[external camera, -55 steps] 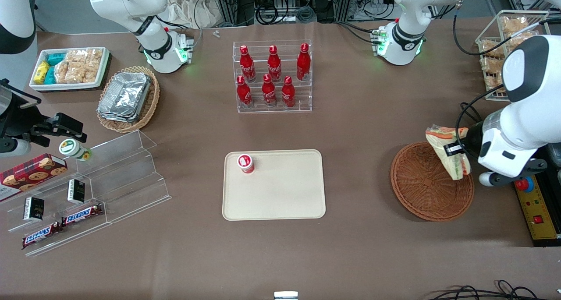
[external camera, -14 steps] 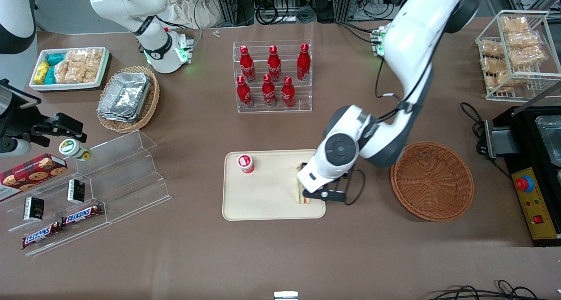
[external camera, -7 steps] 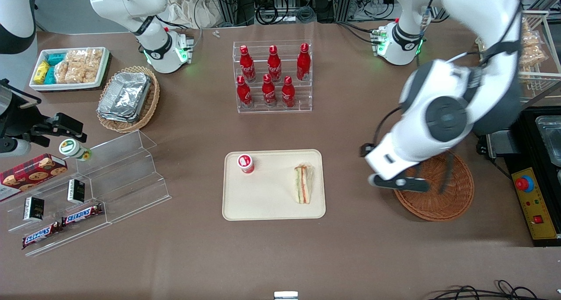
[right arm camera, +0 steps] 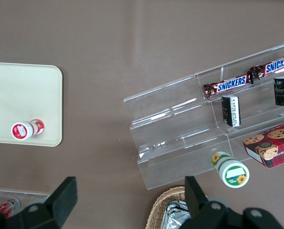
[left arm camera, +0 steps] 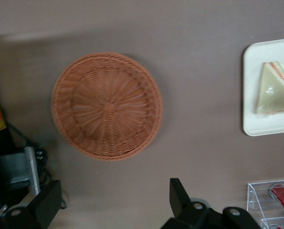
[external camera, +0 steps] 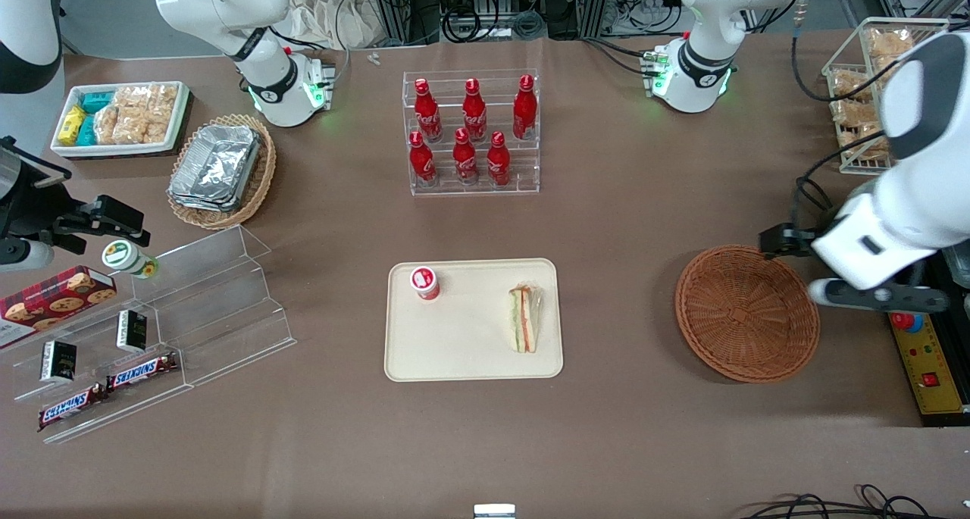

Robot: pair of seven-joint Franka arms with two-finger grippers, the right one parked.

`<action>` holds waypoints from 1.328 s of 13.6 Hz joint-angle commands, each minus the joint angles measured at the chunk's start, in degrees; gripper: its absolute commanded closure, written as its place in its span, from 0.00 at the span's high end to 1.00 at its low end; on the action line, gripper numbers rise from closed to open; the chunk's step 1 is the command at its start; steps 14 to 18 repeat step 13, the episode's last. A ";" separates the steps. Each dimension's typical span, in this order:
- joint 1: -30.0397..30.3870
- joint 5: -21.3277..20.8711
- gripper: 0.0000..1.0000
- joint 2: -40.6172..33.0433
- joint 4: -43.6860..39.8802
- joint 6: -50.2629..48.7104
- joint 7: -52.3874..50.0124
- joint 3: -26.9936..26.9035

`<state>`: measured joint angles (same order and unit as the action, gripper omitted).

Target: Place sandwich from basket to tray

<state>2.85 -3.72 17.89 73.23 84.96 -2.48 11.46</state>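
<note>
Sandwich (external camera: 525, 320) lies flat on tray (external camera: 470, 364), near a small red bottle (external camera: 425, 282). Basket (external camera: 746, 314) sits empty. Gripper (left arm camera: 114, 205) hovers above basket, fingers released, holding nothing.

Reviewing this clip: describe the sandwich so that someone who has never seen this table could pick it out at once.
Find the cream-beige tray in the middle of the table, nearer the front camera than the rack of red bottles. The sandwich lies on it at the end toward the empty wicker basket, beside which the open gripper hovers. It is a clear-wrapped white-bread wedge with green and orange filling; the tray's only other item is a small red-and-white container.
</note>
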 commanded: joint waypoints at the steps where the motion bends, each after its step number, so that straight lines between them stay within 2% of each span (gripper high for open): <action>1: 3.55 -1.81 1.00 -1.62 1.30 -0.76 1.15 0.67; 7: 5.67 -2.61 1.00 -3.03 1.74 -2.52 2.39 0.67; 18: 8.12 -1.38 1.00 -3.38 1.56 -2.61 2.30 0.41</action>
